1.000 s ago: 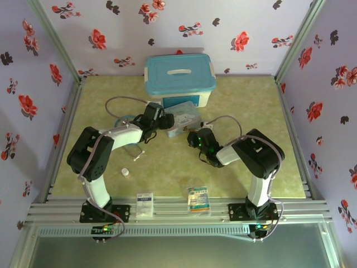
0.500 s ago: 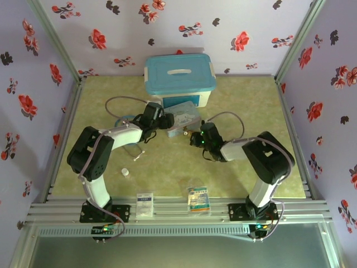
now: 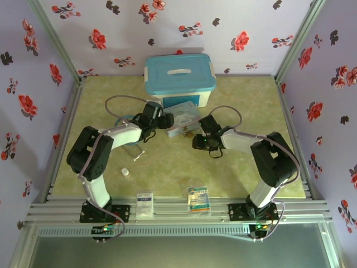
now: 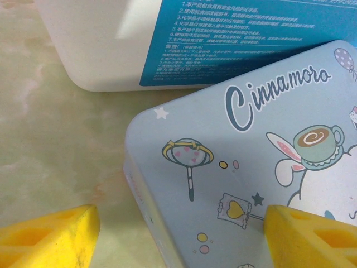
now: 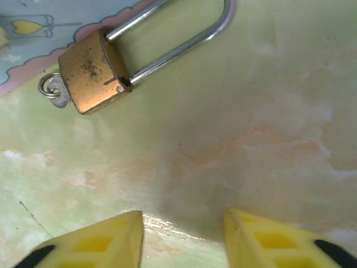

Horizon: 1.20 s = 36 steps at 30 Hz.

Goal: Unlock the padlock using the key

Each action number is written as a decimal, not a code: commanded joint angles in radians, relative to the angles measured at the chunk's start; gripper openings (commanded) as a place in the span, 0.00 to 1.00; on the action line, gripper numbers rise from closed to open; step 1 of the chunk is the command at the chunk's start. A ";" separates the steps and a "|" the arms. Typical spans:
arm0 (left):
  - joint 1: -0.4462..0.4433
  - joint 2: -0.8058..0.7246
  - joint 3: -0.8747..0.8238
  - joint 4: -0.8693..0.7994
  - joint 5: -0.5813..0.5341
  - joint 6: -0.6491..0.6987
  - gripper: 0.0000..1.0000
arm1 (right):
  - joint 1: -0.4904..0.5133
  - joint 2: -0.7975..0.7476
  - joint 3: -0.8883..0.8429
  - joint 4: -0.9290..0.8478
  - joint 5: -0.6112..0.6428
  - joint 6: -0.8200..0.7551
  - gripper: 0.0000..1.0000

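The brass padlock (image 5: 92, 72) lies flat on the green table, its steel shackle (image 5: 184, 33) pointing up and right, seemingly closed. The tip of the small grey key (image 5: 56, 95) and its ring poke out at the lock's lower end, beside the cartoon tin (image 5: 39, 28). My right gripper (image 5: 184, 237) is open low over bare table, a short way from the lock, holding nothing; it sits by the tin in the top view (image 3: 196, 140). My left gripper (image 4: 178, 240) is open astride the tin's (image 4: 234, 178) edge, one finger over the lid, one over the table.
A blue-lidded white storage box (image 3: 179, 78) stands right behind the tin (image 3: 181, 117). Stethoscope tubing (image 3: 136, 146) lies by the left arm. A small white cylinder (image 3: 126, 172) and two packets (image 3: 145, 203) (image 3: 198, 199) rest near the front edge.
The right arm swung its elbow out to the right and its gripper moved slightly away from the tin and padlock. The left arm has stayed put.
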 commanded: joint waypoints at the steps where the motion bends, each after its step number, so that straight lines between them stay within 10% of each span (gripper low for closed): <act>1: 0.015 -0.012 -0.012 -0.110 -0.014 0.033 0.80 | 0.025 0.033 0.076 -0.022 0.127 0.131 0.52; 21: 0.023 -0.259 -0.186 -0.089 0.014 0.002 0.84 | 0.117 0.163 0.093 0.228 0.403 0.339 0.57; 36: 0.024 -0.285 -0.278 -0.046 0.018 -0.029 0.84 | 0.127 0.244 0.161 -0.001 0.439 0.292 0.43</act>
